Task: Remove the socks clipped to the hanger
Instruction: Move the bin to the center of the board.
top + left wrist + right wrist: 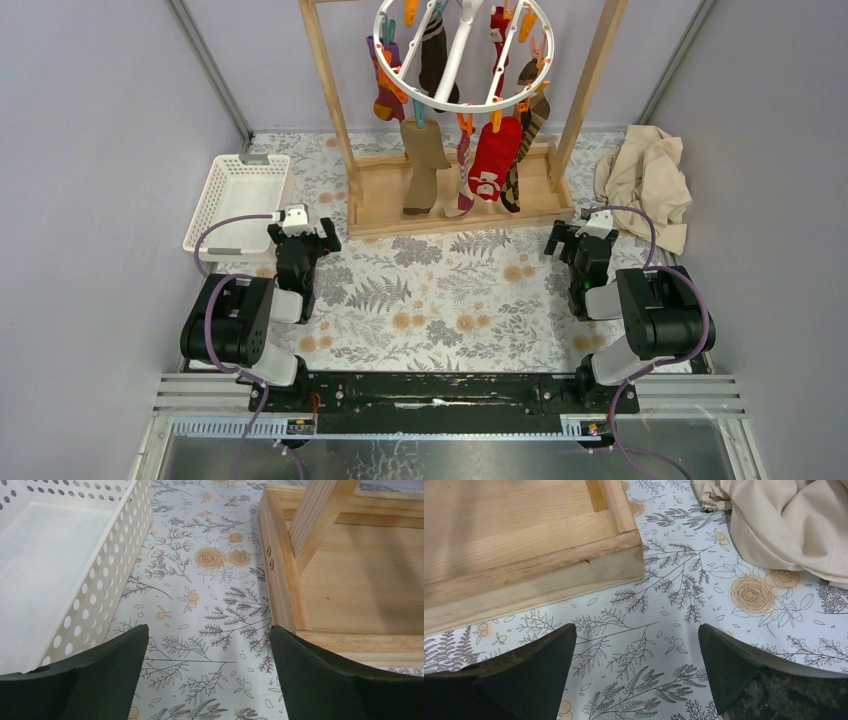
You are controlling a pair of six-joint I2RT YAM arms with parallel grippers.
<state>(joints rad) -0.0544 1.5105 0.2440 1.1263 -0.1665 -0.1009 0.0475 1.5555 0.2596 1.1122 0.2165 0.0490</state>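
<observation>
The white round hanger [400, 88] with orange, pink and teal clips hangs from a wooden rack at the top centre of the top view. Several socks hang from its clips: a tan sock [424, 165], a red sock with white figures [494, 158], a brown striped one [530, 120], a dark brown one [436, 60] and a purple-orange striped one [386, 85]. My left gripper [320, 233] is open and empty, low near the rack's left front corner; it also shows in the left wrist view [210, 637]. My right gripper [557, 238] is open and empty near the rack's right front corner, also in the right wrist view [636, 635].
The wooden rack frame [330, 80] stands on a wooden base tray [450, 222], also seen in both wrist views [350, 580] [524, 555]. A white perforated basket [240, 195] sits at the left [60, 565]. A crumpled beige cloth [648, 180] lies at the right [794, 525]. A floral sheet [440, 290] covers the table.
</observation>
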